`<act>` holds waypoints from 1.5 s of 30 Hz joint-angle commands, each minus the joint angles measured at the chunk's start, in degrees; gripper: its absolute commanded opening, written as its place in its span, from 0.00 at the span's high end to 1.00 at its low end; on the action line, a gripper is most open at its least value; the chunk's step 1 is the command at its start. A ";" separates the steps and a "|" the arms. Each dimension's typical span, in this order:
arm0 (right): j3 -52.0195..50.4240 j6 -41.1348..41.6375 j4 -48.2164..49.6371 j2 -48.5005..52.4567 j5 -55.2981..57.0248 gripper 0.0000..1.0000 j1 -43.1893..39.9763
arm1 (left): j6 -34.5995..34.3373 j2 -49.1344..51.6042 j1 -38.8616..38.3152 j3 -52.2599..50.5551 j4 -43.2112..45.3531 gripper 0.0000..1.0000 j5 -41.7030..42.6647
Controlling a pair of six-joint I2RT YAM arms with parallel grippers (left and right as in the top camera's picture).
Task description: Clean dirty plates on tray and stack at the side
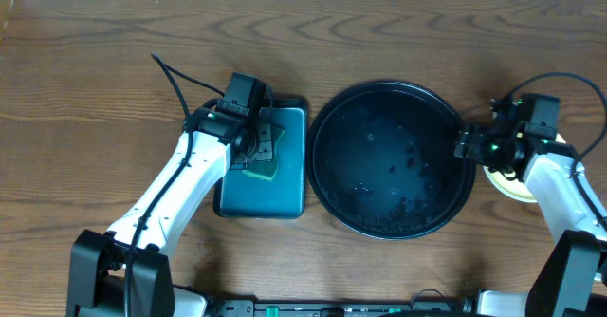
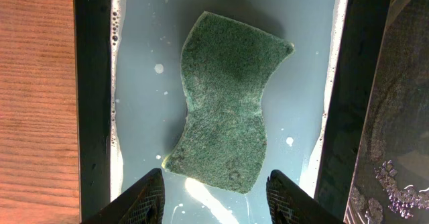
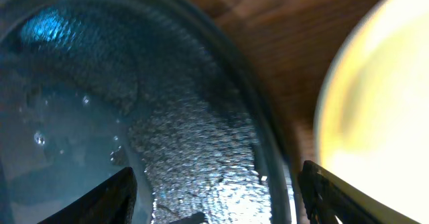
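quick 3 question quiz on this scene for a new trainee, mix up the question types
1. True or false: a plate lies on the black round tray.
2. The green sponge lies: A) in the teal tray, B) in the black round tray, C) on the bare wood.
3. Short answer: which pincer hangs over the sponge, and is it open or shut?

Key
1. False; the tray holds only water drops.
2. A
3. The left pincer, open, gripping nothing.
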 commanded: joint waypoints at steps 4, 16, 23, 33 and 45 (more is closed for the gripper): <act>-0.24 -2.34 0.07 -0.07 4.00 0.23 4.96 | 0.35 0.66 0.20 -0.35 -0.24 0.50 -0.35; 0.39 -0.22 -7.06 -0.57 8.85 0.23 14.82 | -1.29 0.66 0.20 -2.69 -4.22 0.49 -0.31; 0.94 6.16 -15.13 -8.70 10.14 0.33 15.58 | -4.20 0.59 0.20 -2.69 -14.67 0.49 -0.26; 0.70 3.80 -21.57 -26.27 13.77 0.08 17.79 | -2.82 -5.88 0.13 -4.17 -17.49 0.32 1.16; -0.85 6.16 -24.06 -43.15 21.90 0.01 28.17 | -2.45 -35.30 0.15 -18.18 -7.23 0.21 1.16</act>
